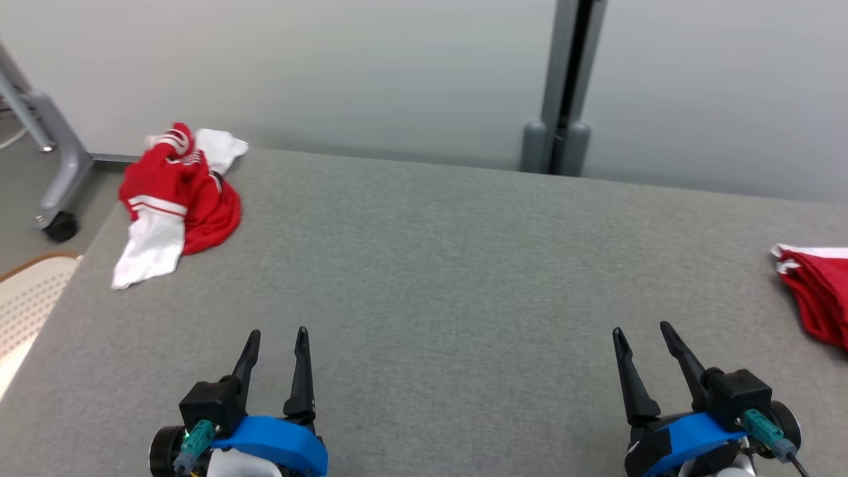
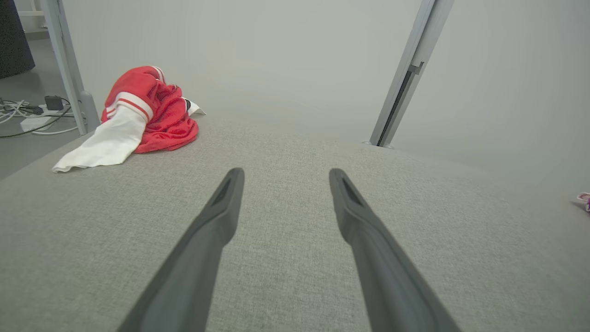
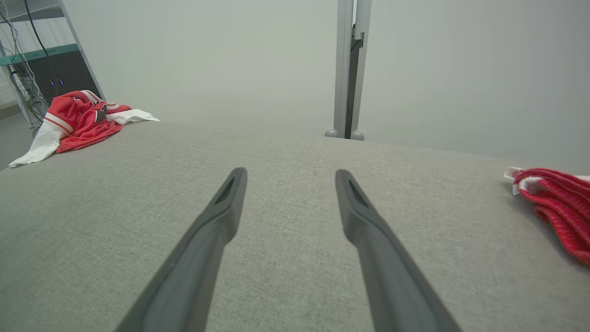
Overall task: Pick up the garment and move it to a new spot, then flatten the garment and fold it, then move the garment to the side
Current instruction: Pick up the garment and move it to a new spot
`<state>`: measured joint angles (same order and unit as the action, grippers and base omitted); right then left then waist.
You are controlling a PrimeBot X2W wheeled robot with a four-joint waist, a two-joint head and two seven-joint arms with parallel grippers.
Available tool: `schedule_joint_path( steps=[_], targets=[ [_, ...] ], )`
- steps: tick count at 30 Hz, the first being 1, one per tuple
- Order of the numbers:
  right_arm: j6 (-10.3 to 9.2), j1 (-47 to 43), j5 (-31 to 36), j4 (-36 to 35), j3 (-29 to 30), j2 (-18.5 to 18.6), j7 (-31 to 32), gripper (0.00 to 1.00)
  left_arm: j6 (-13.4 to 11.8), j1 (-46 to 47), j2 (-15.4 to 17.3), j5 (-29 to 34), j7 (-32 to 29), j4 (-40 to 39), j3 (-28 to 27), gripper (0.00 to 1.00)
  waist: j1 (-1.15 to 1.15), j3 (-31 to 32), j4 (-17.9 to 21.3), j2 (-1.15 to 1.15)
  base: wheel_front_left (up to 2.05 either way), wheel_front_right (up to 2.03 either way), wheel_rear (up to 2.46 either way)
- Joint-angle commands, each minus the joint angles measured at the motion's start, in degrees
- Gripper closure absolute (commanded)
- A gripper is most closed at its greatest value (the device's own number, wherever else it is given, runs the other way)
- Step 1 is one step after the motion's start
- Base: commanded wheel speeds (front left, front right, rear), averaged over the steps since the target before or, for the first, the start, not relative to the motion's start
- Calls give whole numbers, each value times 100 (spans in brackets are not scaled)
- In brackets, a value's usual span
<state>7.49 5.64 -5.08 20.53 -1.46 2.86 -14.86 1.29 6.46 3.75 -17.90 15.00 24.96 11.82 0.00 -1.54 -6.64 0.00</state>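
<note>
Right pincer (image 1: 640, 328) parted; rightmost garment (image 1: 818, 298) cropped.

The left pincer (image 1: 278, 331) and right pincer (image 1: 640, 328) are showing long dark tapered fingers (image 1: 301, 371) — each is wearing a blue collar (image 1: 278, 442), black block (image 1: 212, 401) and teal cable plug (image 1: 199, 437).

Right edge slices through a red cloth (image 1: 816, 295) with white trim; how far it runs on, no telling. Over in the left wrist view, a pinkish speck (image 2: 584, 201) at the right edge, too small to name. The garment (image 1: 175, 199) sits bunched up, its folds burying most of it. A cream perforated thing (image 1: 30, 298) is clipped by the left edge. Left pincer (image 1: 278, 331) and right pincer (image 1: 640, 328) are both chopped at the wrist by the bottom edge.
</note>
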Motion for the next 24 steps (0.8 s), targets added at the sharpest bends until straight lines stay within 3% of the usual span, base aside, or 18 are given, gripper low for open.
schedule_joint_path(
  steps=[1,14,18,24],
  targets=[
    [0,-42,31,-38,-14,5,-23,0,-12,47,16,34,26,-39,-14,0,0,-110,-306,0,0,0,0],
    [0,-140,-56,12,-265,10,-4,0,-43,-138,107,40,21,-197,-135,0,0,97,-2054,0,0,0,0],
    [0,-152,-119,40,-375,11,-7,0,-70,-219,173,15,21,-246,-206,0,0,153,-2322,0,0,0,0],
    [0,-12,-162,83,-565,10,-8,0,-136,-365,237,-35,21,-419,-338,0,0,127,-2355,0,0,0,0]
  ],
)
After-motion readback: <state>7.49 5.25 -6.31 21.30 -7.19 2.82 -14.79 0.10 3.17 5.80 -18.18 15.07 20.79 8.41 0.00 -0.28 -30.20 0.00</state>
